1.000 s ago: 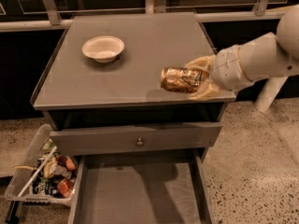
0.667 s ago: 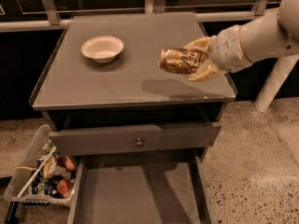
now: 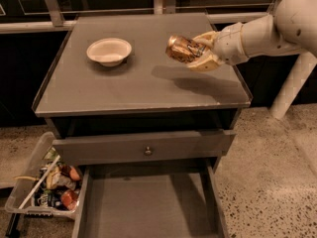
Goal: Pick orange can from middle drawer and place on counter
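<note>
My gripper is shut on the orange can, a shiny golden-orange can held tilted on its side in the air above the right half of the counter. The can's shadow falls on the counter just below it. The arm reaches in from the right. The middle drawer stands pulled open at the bottom, its grey floor bare.
A white bowl sits on the counter's back left. The upper drawer front with a round knob is closed. A clear bin of snack wrappers stands on the speckled floor at the left. A white post stands at the right.
My gripper has lifted the orange can and carried it up and back from the counter's front right edge to above the counter's right half.
</note>
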Motion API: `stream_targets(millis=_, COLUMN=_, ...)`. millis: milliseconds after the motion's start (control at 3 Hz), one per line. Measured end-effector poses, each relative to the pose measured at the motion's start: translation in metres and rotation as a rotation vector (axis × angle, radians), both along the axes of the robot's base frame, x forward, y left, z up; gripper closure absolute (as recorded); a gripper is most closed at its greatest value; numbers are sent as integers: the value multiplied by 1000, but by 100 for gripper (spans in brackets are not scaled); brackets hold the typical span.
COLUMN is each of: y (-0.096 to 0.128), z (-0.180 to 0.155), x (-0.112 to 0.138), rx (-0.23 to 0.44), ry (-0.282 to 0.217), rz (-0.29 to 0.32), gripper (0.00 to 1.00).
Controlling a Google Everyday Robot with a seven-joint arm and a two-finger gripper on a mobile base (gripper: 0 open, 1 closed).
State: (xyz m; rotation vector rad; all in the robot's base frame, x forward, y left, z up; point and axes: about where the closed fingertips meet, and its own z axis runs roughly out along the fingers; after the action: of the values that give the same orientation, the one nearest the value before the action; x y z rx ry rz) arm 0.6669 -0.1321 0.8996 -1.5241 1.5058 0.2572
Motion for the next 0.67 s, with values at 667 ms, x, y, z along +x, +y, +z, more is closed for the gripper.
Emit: stream_targets(millis=667, y=22, z=-19, x=35, rx=121, ry=107, rz=49, gripper=100)
